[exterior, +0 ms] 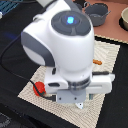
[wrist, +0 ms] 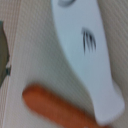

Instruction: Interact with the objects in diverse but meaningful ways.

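In the exterior view my arm fills the middle and hangs low over a beige woven mat (exterior: pixel 107 75). The gripper (exterior: pixel 80 104) points down at the mat's near part; only a small tip shows, so its opening is unclear. A shiny red item (exterior: pixel 39 88) peeks out beside the hand on the exterior view's left. A small orange piece (exterior: pixel 98 62) lies on the mat on the exterior view's right. The wrist view shows a white elongated piece (wrist: pixel 85 50) with black marks lying on the mat close to an orange-red sausage-shaped toy (wrist: pixel 52 106). No fingers show there.
A grey pot (exterior: pixel 97 12) stands at the back, with a tan bowl (exterior: pixel 124 19) at the exterior view's far right edge. The mat lies on a dark table (exterior: pixel 15 30). A black cable (exterior: pixel 10 62) runs on the exterior view's left. A dark object (wrist: pixel 2 50) sits at the wrist view's edge.
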